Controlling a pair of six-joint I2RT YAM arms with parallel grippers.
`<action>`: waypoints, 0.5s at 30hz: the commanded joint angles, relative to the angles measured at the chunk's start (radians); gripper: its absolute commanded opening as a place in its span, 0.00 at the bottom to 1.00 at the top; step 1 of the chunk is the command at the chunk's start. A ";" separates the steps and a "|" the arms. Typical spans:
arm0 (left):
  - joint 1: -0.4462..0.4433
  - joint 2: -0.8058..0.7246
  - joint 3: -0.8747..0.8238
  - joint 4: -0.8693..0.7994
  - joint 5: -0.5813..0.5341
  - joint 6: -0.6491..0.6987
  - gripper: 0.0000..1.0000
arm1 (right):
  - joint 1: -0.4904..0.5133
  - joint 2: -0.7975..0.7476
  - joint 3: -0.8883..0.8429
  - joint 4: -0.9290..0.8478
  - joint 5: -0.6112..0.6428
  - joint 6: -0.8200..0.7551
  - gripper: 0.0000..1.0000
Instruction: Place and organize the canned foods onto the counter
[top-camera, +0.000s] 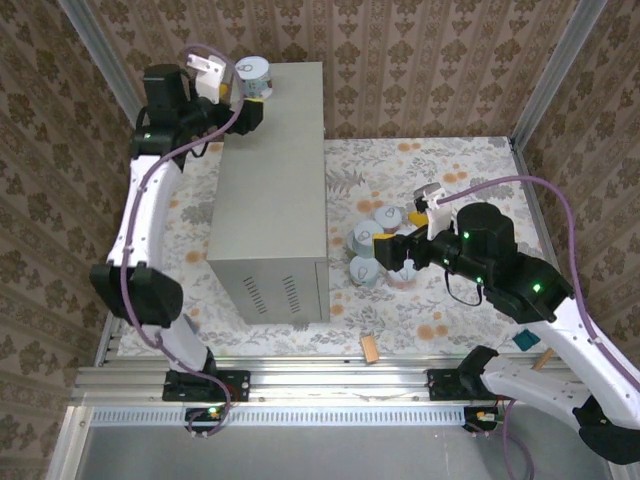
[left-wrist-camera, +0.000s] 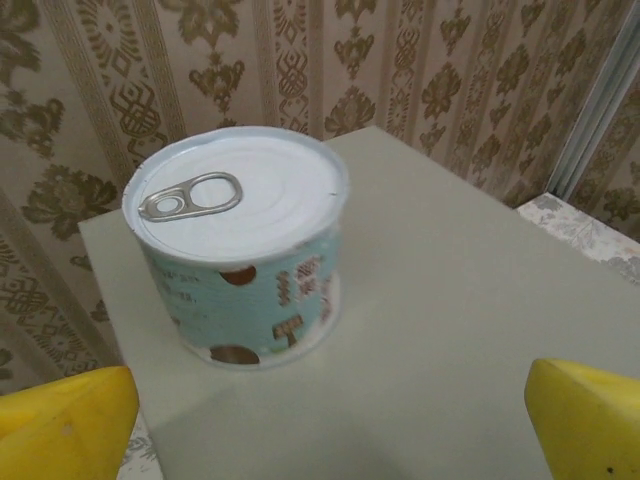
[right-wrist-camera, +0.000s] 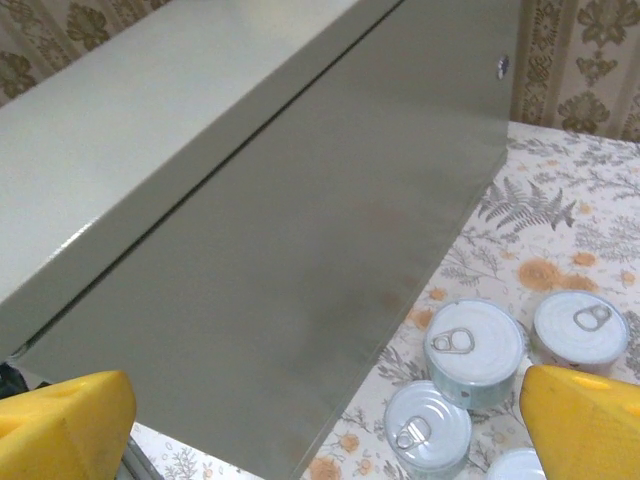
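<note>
One pale blue can (top-camera: 257, 77) with a white pull-tab lid stands upright on the far left corner of the tall grey counter (top-camera: 275, 180). My left gripper (top-camera: 250, 105) hovers just beside it, open, its yellow fingertips (left-wrist-camera: 65, 425) wide apart and clear of the can (left-wrist-camera: 240, 255). Several more cans (top-camera: 368, 240) cluster on the floral floor right of the counter. My right gripper (top-camera: 392, 258) is open above them with nothing in it. Its wrist view takes in the counter's side wall (right-wrist-camera: 300, 250) and the cans' lids (right-wrist-camera: 475, 345), (right-wrist-camera: 580, 325), (right-wrist-camera: 428, 425) between its fingertips (right-wrist-camera: 585, 425).
A small wooden block (top-camera: 369, 348) lies near the front rail. A blue piece (top-camera: 525, 340) sits by the right arm. Patterned walls close in the back and both sides. The counter's vent slots (top-camera: 270, 295) face the front.
</note>
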 joint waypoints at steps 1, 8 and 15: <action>0.007 -0.091 -0.036 -0.057 -0.014 -0.035 1.00 | 0.005 0.015 0.003 -0.022 0.041 0.036 1.00; -0.007 -0.265 -0.061 -0.200 0.003 -0.046 1.00 | 0.006 0.096 0.005 -0.078 0.155 0.089 1.00; -0.044 -0.398 -0.021 -0.421 0.079 -0.027 1.00 | -0.007 0.196 -0.035 -0.068 0.209 0.116 1.00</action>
